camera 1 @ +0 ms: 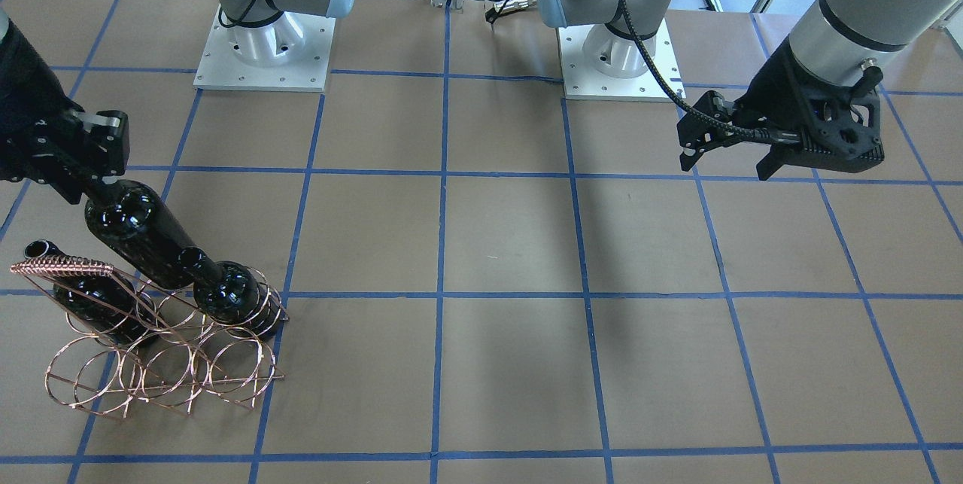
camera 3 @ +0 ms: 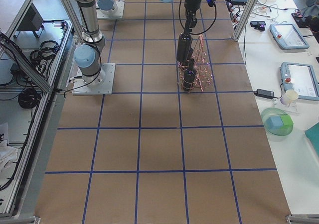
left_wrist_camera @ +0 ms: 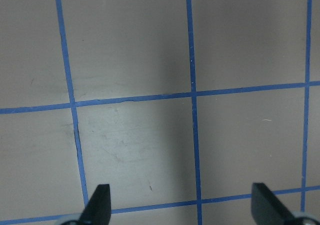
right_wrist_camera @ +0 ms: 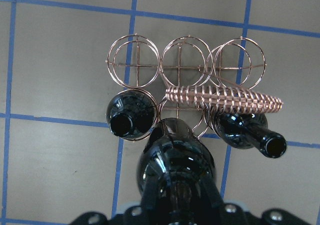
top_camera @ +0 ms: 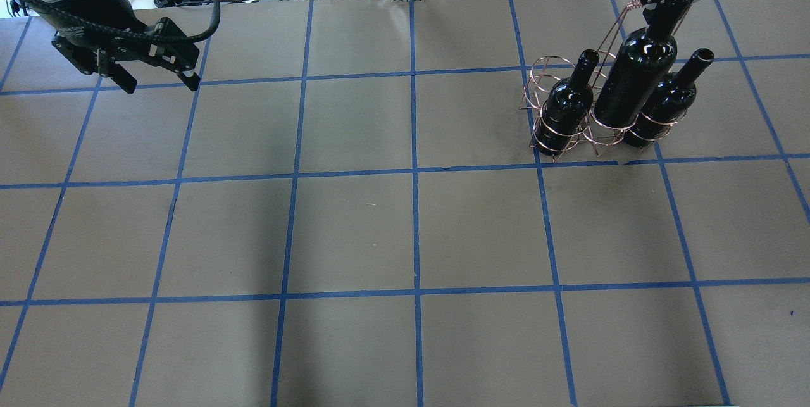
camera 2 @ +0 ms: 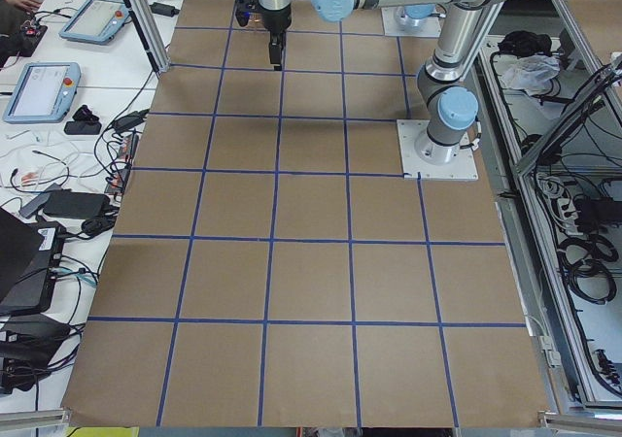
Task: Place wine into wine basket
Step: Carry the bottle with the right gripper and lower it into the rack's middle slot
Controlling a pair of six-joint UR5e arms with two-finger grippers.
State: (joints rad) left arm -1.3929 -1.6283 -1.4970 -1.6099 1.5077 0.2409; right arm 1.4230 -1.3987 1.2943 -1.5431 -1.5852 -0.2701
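Fingers of the right hand (top_camera: 662, 19) are clamped on the slim neck of the wine bottle (top_camera: 635, 81) at the upper right of the overhead frame, and the arm above them runs out past the top edge. The bottle hangs slightly tilted, its shoulder well above those of its two neighbours. A wire ring seems to cross its lower end, so its base appears to be just inside the middle slot of the basket (right_wrist_camera: 220, 96); how deep it sits cannot be told. A second bottle (top_camera: 563, 112) stands in the slot to the left of it in that frame and a third bottle (top_camera: 664, 106) in the slot to the right, both close against it. In the right wrist view, the row of three rings beyond the coiled handle is empty. The basket stands on the counter (top_camera: 380, 223) by a blue tape line. Far off at the upper left, the left hand (top_camera: 161, 85) hovers with its fingers apart and nothing between them. Judging by this, the step in hand is the lowering itself: the next move calls for bringing the bottle upright and easing it straight down between its neighbours until it is seated, then spreading the fingers and lifting clear of the handle.
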